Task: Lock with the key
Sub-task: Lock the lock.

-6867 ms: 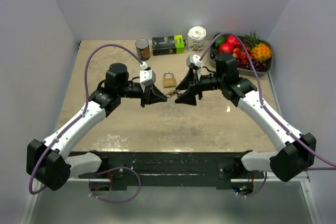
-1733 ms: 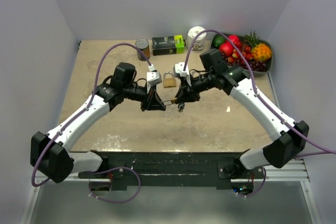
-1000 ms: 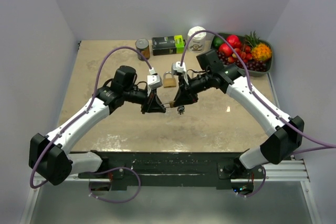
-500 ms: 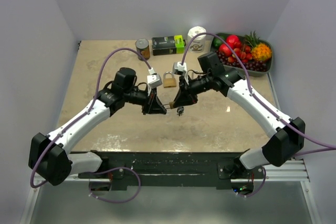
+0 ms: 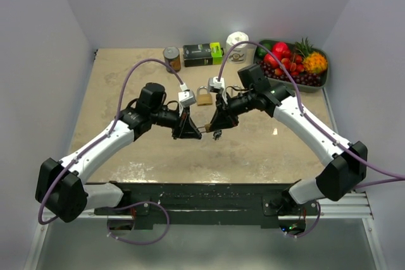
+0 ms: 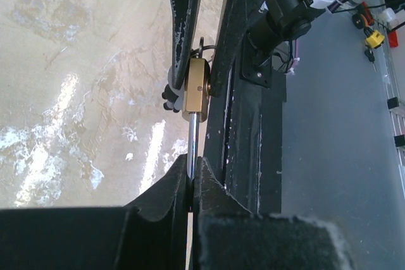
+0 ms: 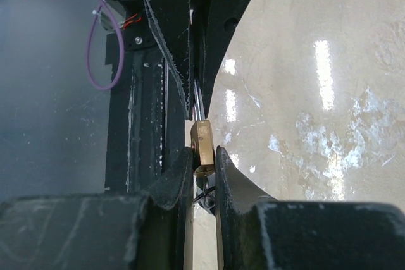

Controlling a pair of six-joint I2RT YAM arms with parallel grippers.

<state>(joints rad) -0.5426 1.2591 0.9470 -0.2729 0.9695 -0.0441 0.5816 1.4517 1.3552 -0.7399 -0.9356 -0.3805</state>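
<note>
A small brass lock (image 5: 206, 127) hangs above the table between my two grippers. My left gripper (image 6: 192, 178) is shut on its steel shackle (image 6: 191, 147), which runs up to the brass body (image 6: 196, 90). From the other side my right gripper (image 7: 204, 164) is shut on that brass body (image 7: 202, 147). The key (image 5: 217, 134), black-headed on a wire ring, dangles at the lock's bottom end (image 7: 207, 191); whether its blade sits in the keyhole is hidden. In the top view the left gripper (image 5: 192, 129) and the right gripper (image 5: 214, 124) face each other.
A larger brass padlock (image 5: 204, 96) lies on the table just behind the grippers. Along the back stand a can (image 5: 171, 58), a dark box (image 5: 202, 54) and a white jar (image 5: 236, 43). A fruit tray (image 5: 316, 80) is at the back right.
Both grippers, with the lock between them, have crept slightly toward the near edge. The left grip is unchanged; the right gripper has closed on the lock's body.
</note>
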